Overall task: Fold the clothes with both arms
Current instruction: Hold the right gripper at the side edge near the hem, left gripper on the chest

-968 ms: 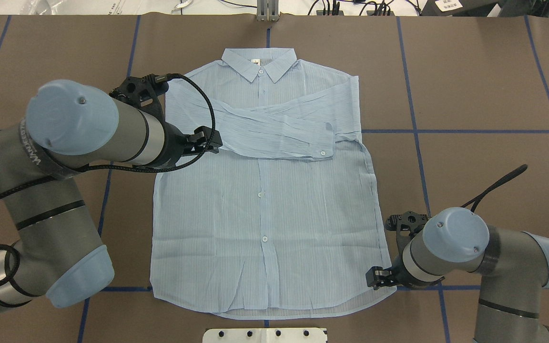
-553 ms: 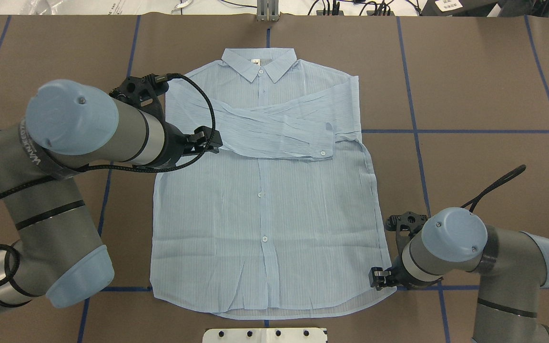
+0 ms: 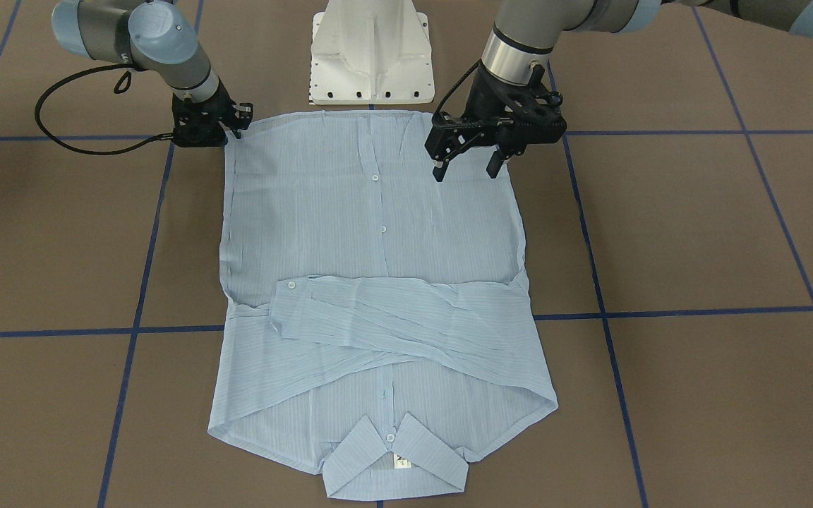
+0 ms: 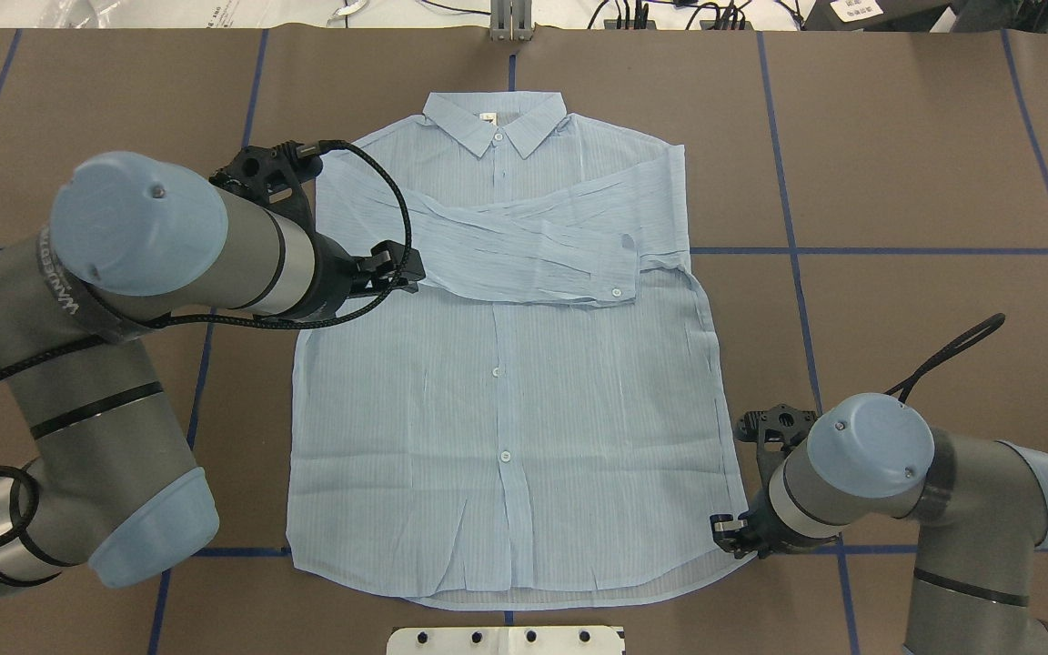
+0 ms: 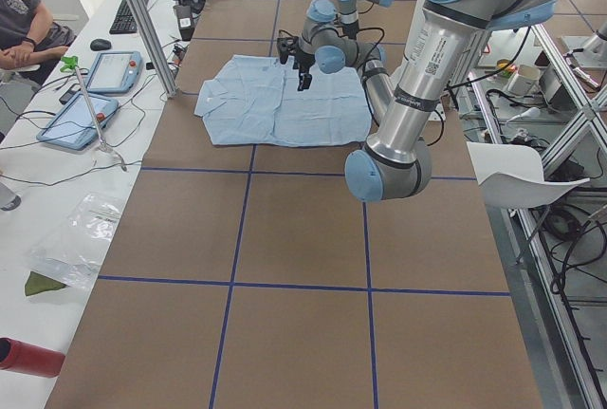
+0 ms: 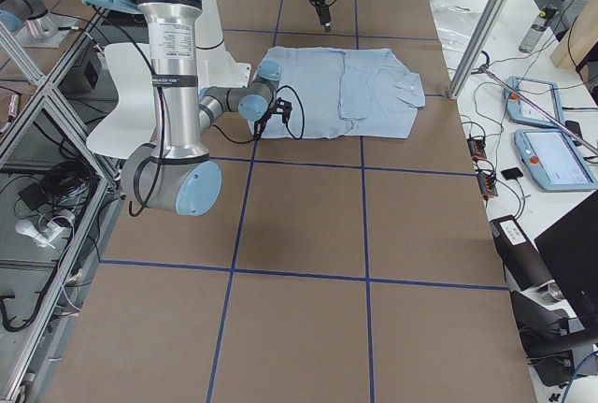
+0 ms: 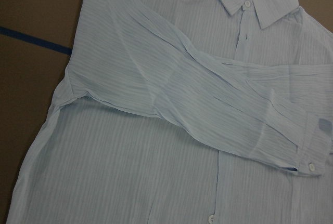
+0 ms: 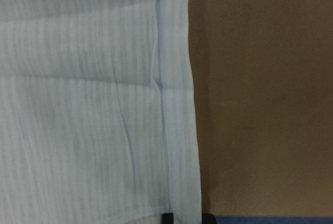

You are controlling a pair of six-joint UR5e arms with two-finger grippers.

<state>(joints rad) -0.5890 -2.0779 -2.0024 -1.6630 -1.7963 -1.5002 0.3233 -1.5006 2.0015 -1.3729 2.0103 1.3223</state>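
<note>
The light-blue striped shirt (image 4: 506, 409) lies flat and face up on the brown table, collar (image 3: 396, 462) away from the robot, both sleeves crossed over the chest (image 7: 208, 115). My left gripper (image 3: 464, 169) hangs open above the shirt's left side near the armpit, holding nothing. My right gripper (image 4: 726, 539) is down at the hem's right corner. In the right wrist view its black fingertips (image 8: 166, 219) sit close together on the shirt's side edge (image 8: 177, 104).
The white pedestal base (image 3: 371, 56) stands just behind the hem. Blue tape lines (image 4: 897, 250) cross the brown table. A metal post (image 4: 510, 23) stands beyond the collar. A seated person (image 5: 28, 20) and tablets (image 5: 119, 67) are at a side desk.
The right gripper's fingers have drawn together on the hem corner. The left arm and the shirt have stayed put.
</note>
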